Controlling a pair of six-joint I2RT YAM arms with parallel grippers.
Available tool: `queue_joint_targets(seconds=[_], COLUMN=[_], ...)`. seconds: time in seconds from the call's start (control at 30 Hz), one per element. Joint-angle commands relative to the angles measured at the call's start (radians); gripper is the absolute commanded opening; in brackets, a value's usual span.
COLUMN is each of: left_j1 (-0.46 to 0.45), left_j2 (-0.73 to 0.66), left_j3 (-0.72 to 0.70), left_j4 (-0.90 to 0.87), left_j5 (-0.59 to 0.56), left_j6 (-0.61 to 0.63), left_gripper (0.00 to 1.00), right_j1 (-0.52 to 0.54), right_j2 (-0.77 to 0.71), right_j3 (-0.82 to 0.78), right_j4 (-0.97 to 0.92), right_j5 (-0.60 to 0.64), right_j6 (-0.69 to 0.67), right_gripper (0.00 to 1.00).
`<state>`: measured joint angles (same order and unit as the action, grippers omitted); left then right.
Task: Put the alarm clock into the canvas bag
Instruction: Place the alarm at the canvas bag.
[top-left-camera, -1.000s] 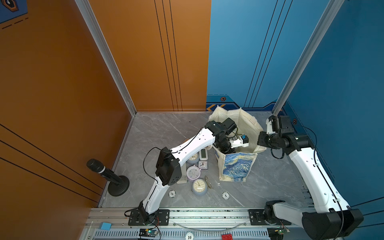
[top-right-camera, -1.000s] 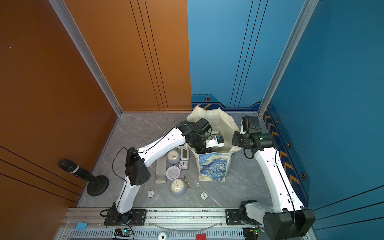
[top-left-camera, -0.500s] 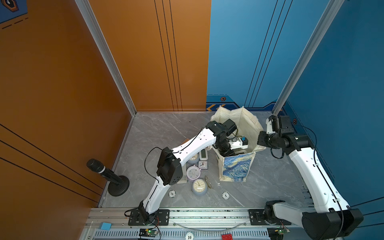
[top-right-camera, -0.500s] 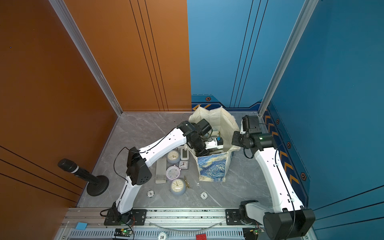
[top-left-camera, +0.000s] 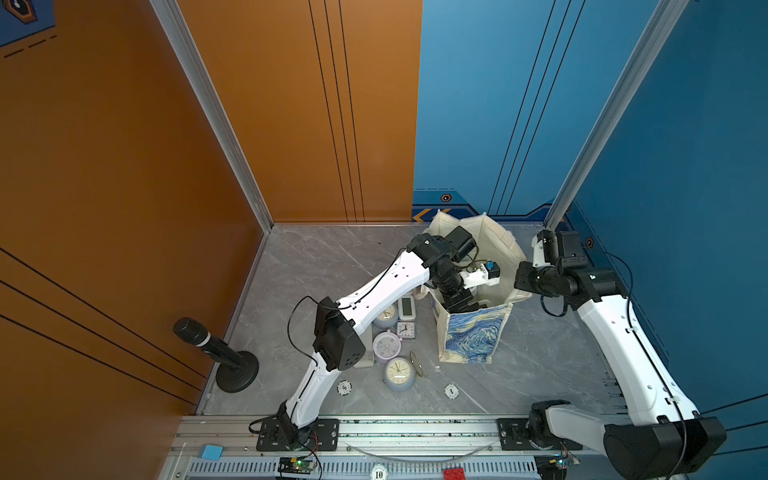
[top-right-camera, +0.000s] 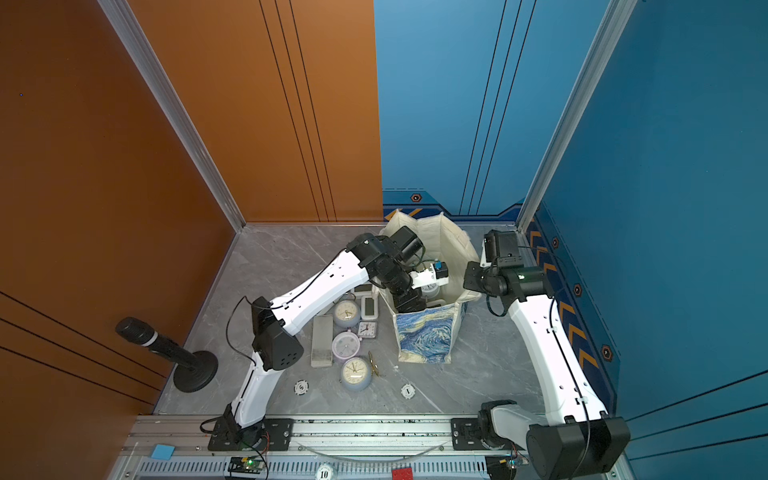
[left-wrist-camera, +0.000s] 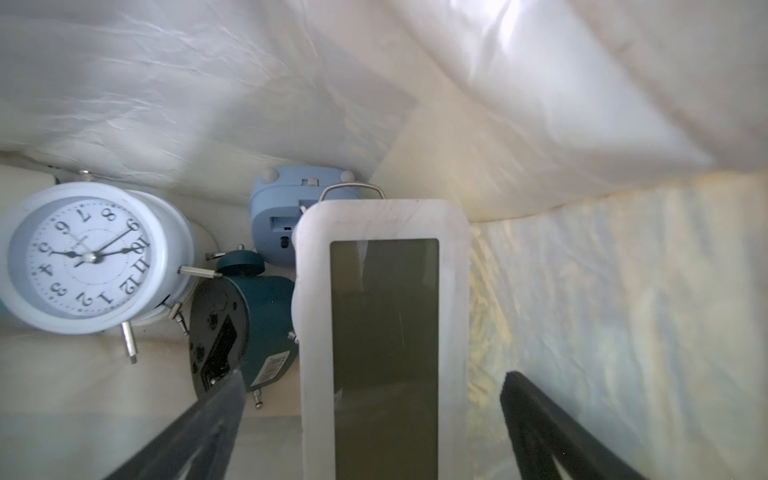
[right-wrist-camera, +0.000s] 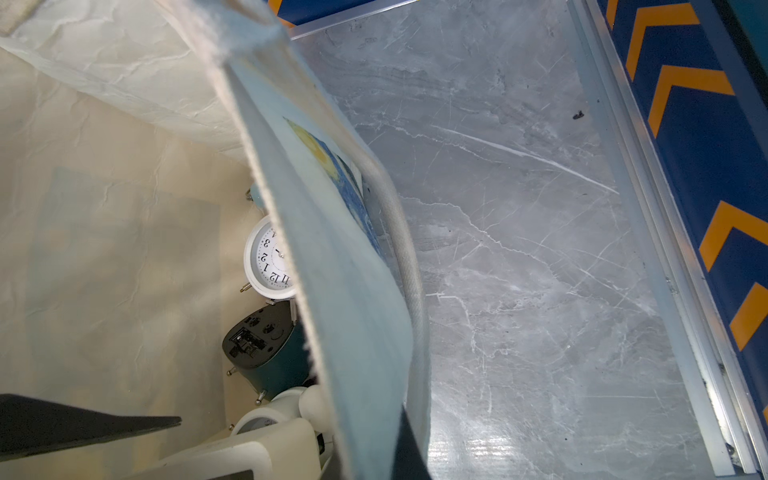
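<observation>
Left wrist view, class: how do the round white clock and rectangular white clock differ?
The round white clock has a dial with hands; the rectangular white clock has a blank dark screen. The round one shows metal legs; the rectangular one, none. Both are inside the canvas bag.

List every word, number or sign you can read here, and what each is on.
"1" to "12": dial of the white round twin-bell alarm clock inside the cream canvas bag.
"10": round white tag on the front rail.
"1": white round chip on the grey marble tabletop.
Orange chevrons, no words: blue wall strip.
Too small to read: sticker on the dark teal clock; the other white chip.
</observation>
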<state>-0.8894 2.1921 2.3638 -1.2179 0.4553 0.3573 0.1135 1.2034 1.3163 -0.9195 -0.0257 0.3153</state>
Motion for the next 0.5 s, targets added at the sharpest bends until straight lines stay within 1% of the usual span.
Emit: queue_joint_targets(seconds=[0.0,0.3,0.47], left_j1=[0.007,0.013,0.018], left_j2=[-0.037,-0.060,-0.106], left_j3=[0.051,0.139,0.138], left_j4=[-0.039,-0.023,0.027], left_j5=[-0.062,-0.184,-0.240], left_j6=[-0.027,-0.053,-0.077], left_gripper=[0.98,0.98,0.98], right_j1=[-0.005,-0.006,-0.007], right_j2=[-0.013,-0.019,-0.023], right_j3=[-0.007,-0.014,-0.017], right_j4=[0.025,0.026,0.028], right_j5=[0.012,0.013,0.013], right_j6=[0.009,0.005,0.006], right_gripper=[0.08,0.08,0.09])
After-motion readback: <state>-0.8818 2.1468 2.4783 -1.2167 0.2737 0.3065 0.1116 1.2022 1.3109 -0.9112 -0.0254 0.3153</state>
